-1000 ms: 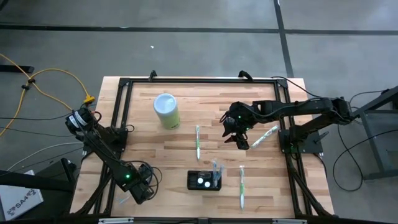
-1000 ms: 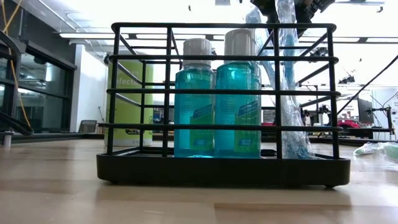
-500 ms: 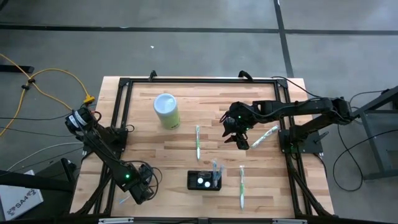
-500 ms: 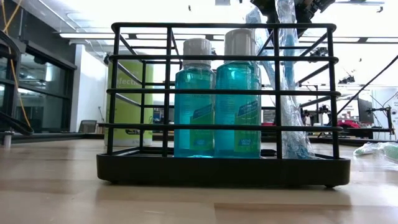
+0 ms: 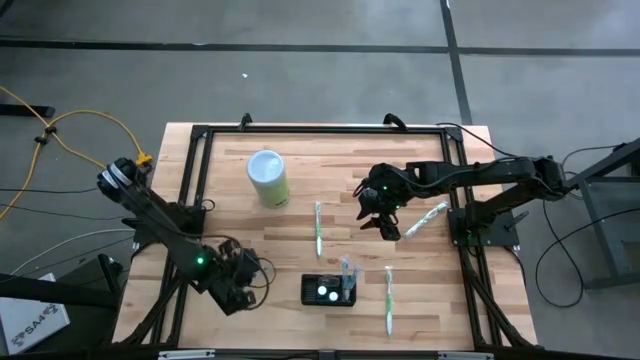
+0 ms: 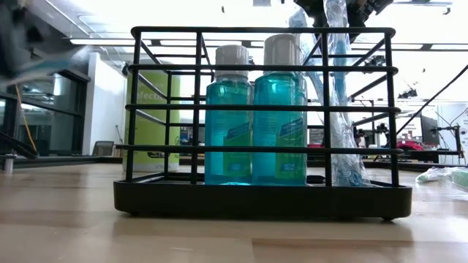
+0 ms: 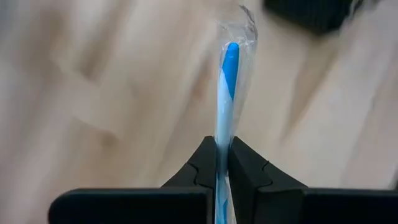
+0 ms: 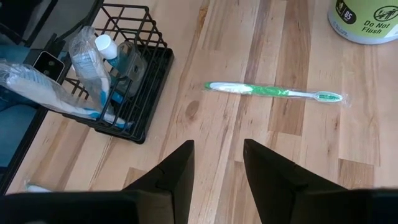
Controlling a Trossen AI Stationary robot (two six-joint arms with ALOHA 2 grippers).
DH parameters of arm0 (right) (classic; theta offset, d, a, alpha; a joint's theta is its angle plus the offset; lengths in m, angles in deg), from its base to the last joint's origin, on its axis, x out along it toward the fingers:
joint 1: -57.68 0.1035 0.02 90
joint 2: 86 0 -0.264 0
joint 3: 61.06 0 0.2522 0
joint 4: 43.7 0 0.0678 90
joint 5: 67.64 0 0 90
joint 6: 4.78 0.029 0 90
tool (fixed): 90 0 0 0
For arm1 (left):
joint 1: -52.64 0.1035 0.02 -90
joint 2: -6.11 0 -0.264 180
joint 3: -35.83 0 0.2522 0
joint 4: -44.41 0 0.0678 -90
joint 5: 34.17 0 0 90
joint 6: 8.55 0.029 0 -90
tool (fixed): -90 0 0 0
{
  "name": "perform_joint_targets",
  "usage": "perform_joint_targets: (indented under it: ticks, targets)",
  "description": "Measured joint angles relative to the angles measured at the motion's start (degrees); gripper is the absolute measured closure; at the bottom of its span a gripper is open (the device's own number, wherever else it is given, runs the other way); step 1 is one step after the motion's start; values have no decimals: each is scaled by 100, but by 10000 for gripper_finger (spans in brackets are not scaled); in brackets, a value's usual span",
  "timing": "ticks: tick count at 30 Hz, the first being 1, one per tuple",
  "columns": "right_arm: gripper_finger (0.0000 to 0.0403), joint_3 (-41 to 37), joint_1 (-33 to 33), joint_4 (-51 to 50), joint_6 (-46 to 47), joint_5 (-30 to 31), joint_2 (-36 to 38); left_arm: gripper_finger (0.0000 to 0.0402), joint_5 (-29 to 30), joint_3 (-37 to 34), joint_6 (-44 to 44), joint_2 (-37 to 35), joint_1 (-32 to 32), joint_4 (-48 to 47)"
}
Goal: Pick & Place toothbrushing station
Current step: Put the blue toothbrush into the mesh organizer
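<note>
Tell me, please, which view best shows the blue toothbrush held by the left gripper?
The left wrist view: the wrapped blue toothbrush fills it, pinched in the left gripper. The high view shows only that gripper; I cannot find the brush in the other views.

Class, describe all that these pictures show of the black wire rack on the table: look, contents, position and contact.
The rack is a black wire cage on a solid dark base, standing upright on the wooden table near its front edge. It holds two blue-green bottles with whitish caps, upright side by side, and wrapped toothbrushes that stick out above its top. A loose green toothbrush lies apart from it. Neither pincer touches it.
</note>
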Motion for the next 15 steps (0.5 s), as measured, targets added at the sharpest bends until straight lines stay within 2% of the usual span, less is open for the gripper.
perform_joint_targets:
  ticks: [3,6,11,15]
  targets:
    - [272,0,0,-1,-1,0,0,392,822,326,588,-126,96,-675]
    - [272,0,0,-1,-1,0,0,392,1980,549,1130,-210,115,-989]
    - [272,-1,0,27,-2,34,0,392,4154,762,2195,-286,20,-1005]
    - [272,0,0,144,-19,62,0,392,5532,796,2863,-286,-94,-623]
